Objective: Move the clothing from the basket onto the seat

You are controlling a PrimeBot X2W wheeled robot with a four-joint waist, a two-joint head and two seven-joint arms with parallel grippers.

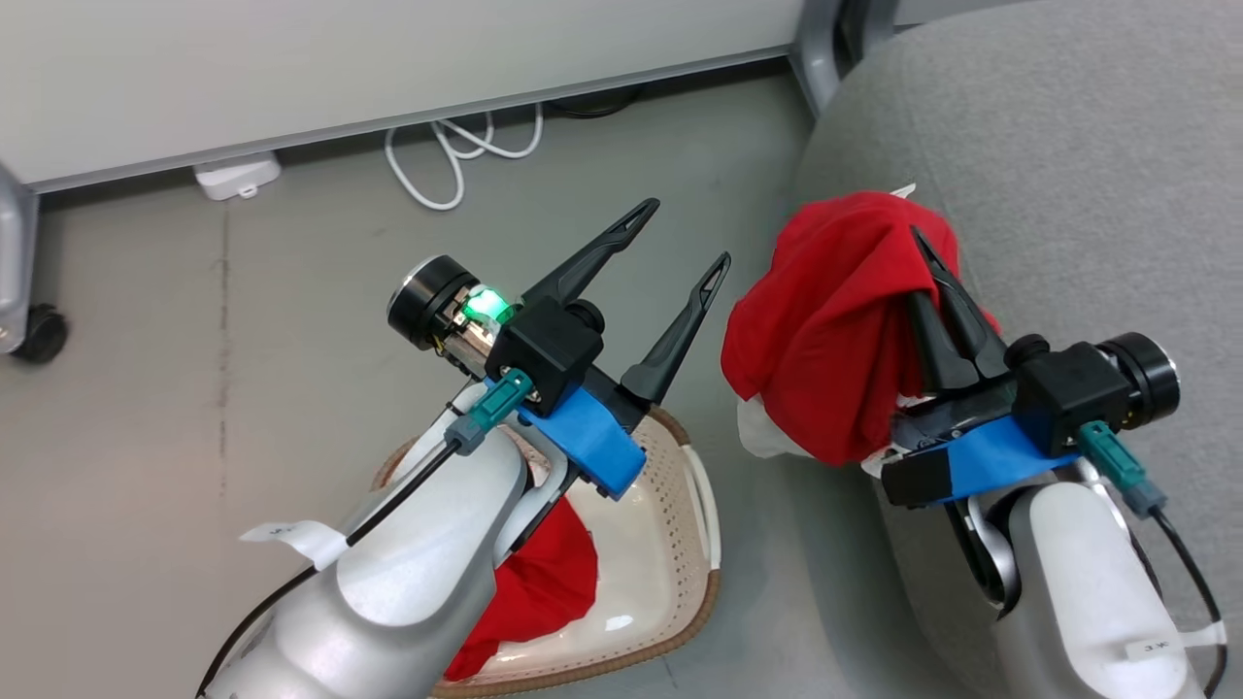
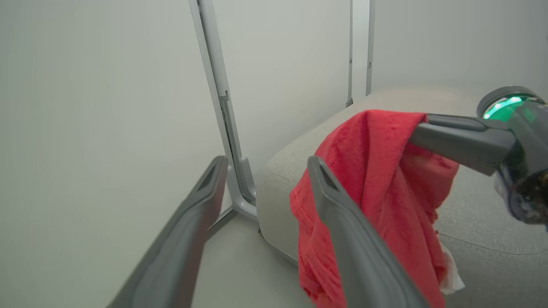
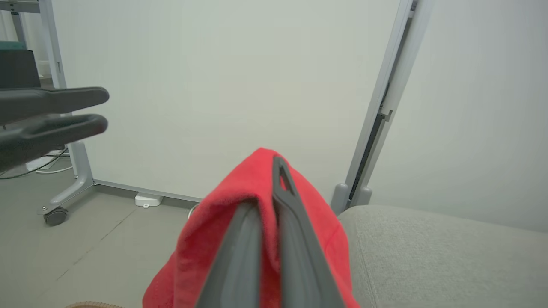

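The clothing point(image 1: 825, 330), a bundle of soft red sports fabric with a scrap of white at its lower edge, hangs from the right claw point(image 1: 929, 254). That claw's two long dark fingers are pressed together on the cloth, which drapes over their tips. The bundle is in the air at the left edge of the seat point(image 1: 1068, 194), a large grey fabric-upholstered sofa cushion with rounded edges on the right of the scene. Whether it touches the cushion I cannot tell.

Left of the bundle, the left claw point(image 1: 685, 233) stands with its fingers spread wide and nothing between them. It is raised above the basket point(image 1: 660, 524), a cream-white perforated plastic laundry basket with a brown woven-look rim, set on the grey floor point(image 1: 243, 320) just beside the seat. A second red garment point(image 1: 544, 582) lies inside the basket, partly hidden by the left forearm. Farther off, a white cable point(image 1: 456, 165) loops on the floor at the foot of a pale wall panel point(image 1: 388, 58).
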